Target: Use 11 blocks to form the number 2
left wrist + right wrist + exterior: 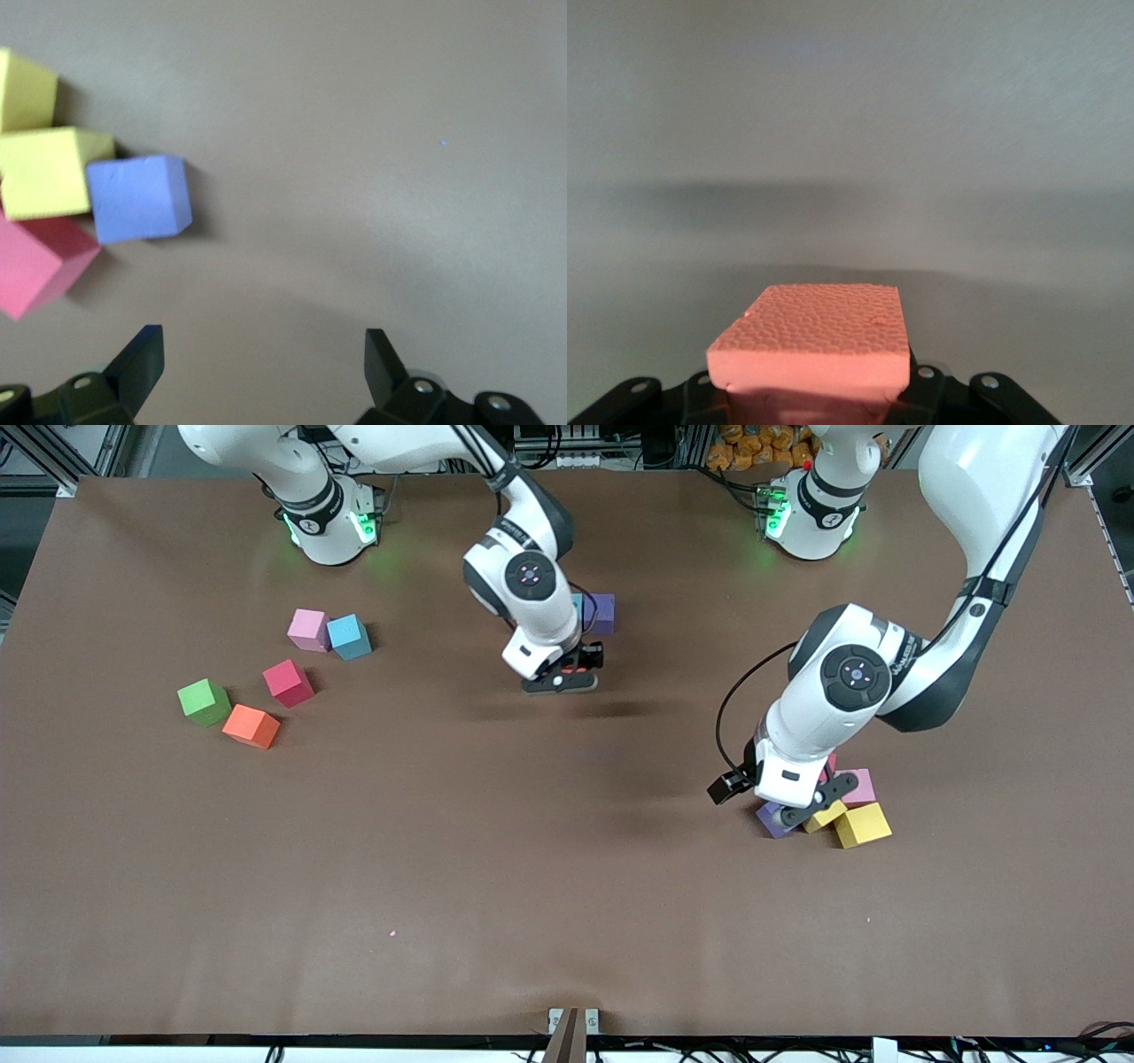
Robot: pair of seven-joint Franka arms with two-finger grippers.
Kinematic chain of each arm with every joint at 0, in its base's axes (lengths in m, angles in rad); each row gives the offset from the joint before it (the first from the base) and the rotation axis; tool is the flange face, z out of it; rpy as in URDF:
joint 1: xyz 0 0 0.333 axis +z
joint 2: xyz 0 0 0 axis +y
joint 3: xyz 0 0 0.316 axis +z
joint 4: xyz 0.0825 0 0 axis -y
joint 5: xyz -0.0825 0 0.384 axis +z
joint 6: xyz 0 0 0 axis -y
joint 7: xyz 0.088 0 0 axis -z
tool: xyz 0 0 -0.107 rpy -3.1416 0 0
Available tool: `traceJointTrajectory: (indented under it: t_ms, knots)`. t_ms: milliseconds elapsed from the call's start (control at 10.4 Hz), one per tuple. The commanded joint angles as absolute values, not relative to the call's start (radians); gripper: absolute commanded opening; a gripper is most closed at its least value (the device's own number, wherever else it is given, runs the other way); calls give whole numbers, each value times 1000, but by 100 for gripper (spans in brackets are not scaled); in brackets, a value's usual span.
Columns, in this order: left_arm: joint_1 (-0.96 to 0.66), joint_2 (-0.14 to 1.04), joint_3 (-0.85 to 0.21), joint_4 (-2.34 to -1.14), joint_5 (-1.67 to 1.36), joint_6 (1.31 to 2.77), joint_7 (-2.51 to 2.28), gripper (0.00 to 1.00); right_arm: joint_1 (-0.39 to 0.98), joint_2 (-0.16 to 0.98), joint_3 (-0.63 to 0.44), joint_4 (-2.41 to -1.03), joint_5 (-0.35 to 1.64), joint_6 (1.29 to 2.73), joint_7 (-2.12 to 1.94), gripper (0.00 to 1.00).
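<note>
Five loose blocks (266, 682) are found on the counter (443, 850) toward the right arm's end. The right gripper (567, 676) is held over the middle of the counter, jaws clamped on an orange block (815, 341). The left gripper (819, 802) is hung over a cluster of purple (140, 198), yellow (862, 825) and pink cubes, jaws apart.

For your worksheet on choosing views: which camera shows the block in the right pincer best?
The right wrist view: the orange block shows plainly in it. The front view shows only a sliver in the right pincer; the left wrist view shows none.
</note>
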State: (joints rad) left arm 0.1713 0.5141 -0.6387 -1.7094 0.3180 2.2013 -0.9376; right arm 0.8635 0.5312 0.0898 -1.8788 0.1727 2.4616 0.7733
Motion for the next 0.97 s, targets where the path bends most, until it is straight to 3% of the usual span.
traceJointTrajectory:
  t_ms: [0, 869]
  knots:
    - [178, 538, -643, -1661, 348, 2166, -684, 100, 916, 580, 81, -1839, 184, 2460, 814, 31]
    - [308, 595, -635, -1703, 350, 2163, 327, 100, 983, 661, 75, -1776, 173, 2494, 896, 31]
